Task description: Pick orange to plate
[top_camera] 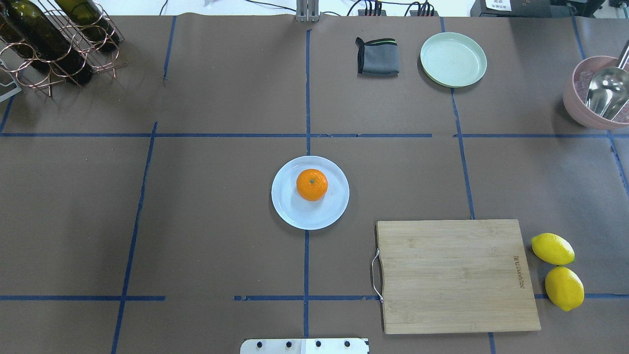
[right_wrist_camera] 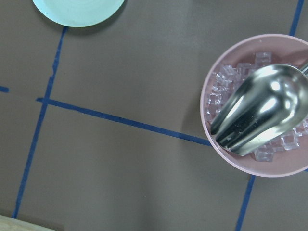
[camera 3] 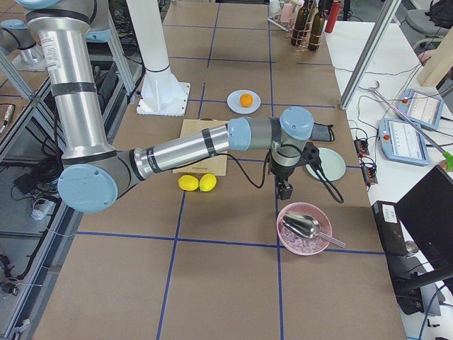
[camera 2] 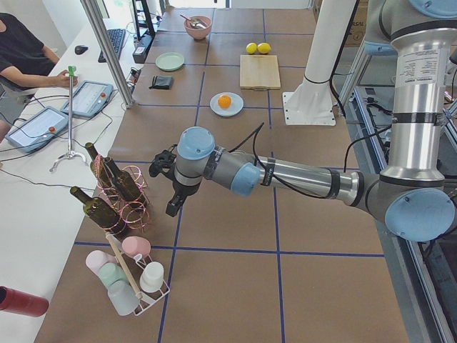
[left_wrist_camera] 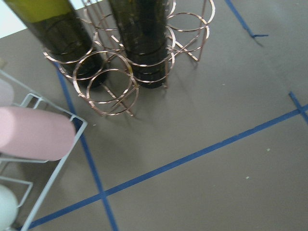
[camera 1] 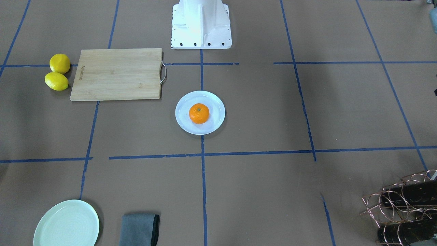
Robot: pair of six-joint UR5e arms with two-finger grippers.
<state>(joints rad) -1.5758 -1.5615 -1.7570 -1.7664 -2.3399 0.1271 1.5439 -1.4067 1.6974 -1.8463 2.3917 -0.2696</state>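
Nearest, at front view's bottom edge: mint plate [camera 1: 66,223], grey cloth [camera 1: 139,229]. Mid-desk [camera 1: 273,102]: orange [camera 1: 199,113] resting on plate [camera 1: 181,118], near its centre, stem dot up. Judged: placing done, task as good as complete. Next, at most: parking the arms, or a steadiness check on the fruit.

Left end effector [camera 2: 172,207] off by wine rack [camera 2: 125,189]; right end effector [camera 3: 285,190] near ice bowl [camera 3: 304,228]. Both well apart from plate. Visible only in side views, small and dark: cannot tell whether apart or together. No fingers in either wrist view. Absent from overhead and front views altogether.
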